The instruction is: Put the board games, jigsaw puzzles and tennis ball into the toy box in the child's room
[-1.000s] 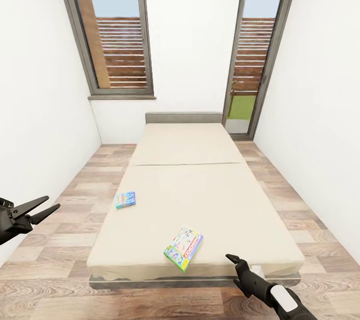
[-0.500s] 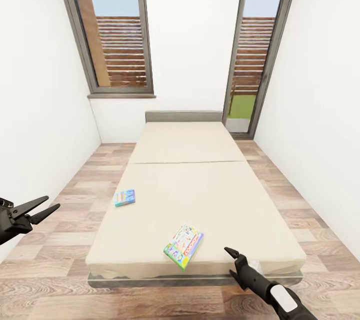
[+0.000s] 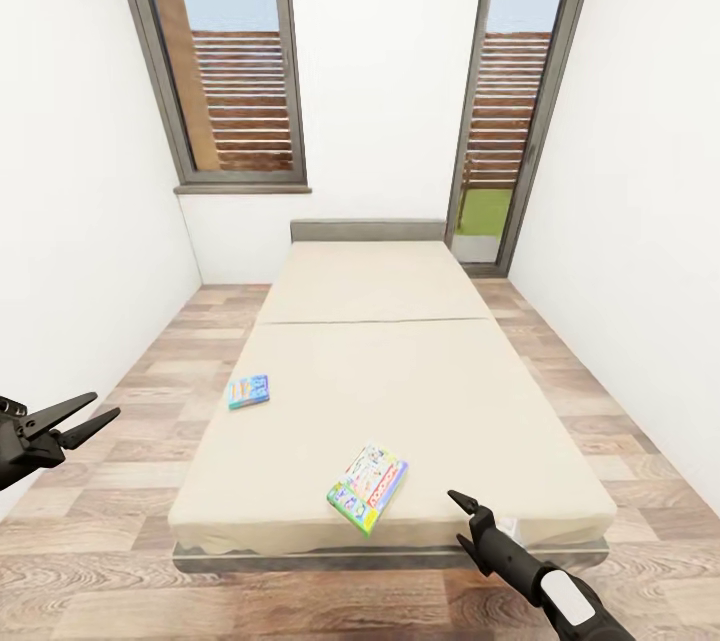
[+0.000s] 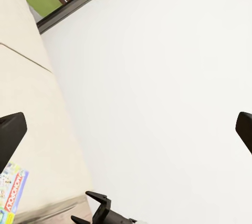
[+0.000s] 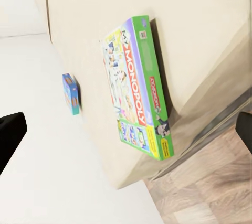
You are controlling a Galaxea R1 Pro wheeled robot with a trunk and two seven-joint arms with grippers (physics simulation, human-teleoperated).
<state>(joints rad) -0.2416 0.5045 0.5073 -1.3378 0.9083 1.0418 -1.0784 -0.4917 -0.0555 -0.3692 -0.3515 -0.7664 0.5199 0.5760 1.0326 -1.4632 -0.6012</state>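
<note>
monopoly board game (image 3: 367,487) lies flat on the beige mattress of the bed (image 3: 400,391), near the foot end and close to the edge, turned at a slant. in the right wrist view the box (image 5: 140,87) reads "my monopoly" on its green side band, with a white, colourful lid. further up the mattress, near the robot's left edge of the bed, sits the smaller blue board game (image 3: 248,390), also flat, well apart from the first; the right wrist view catches it too (image 5: 71,94).

right claw (image 3: 459,519) hangs low by the foot corner of the bed, just beside the mattress edge and near the monopoly box, fingers spread apart, holding nothing. the left wrist view shows it from the side (image 4: 86,206), still parted. left claw (image 3: 88,414) is out over the wood-plank floor (image 3: 130,441) on the robot's left, well apart from the bed, its two dark fingers spread and empty.

behind the grey headboard (image 3: 367,230) a white wall runs between two tall grey-framed windows (image 3: 225,51), with brown slats and a patch of green outside.
</note>
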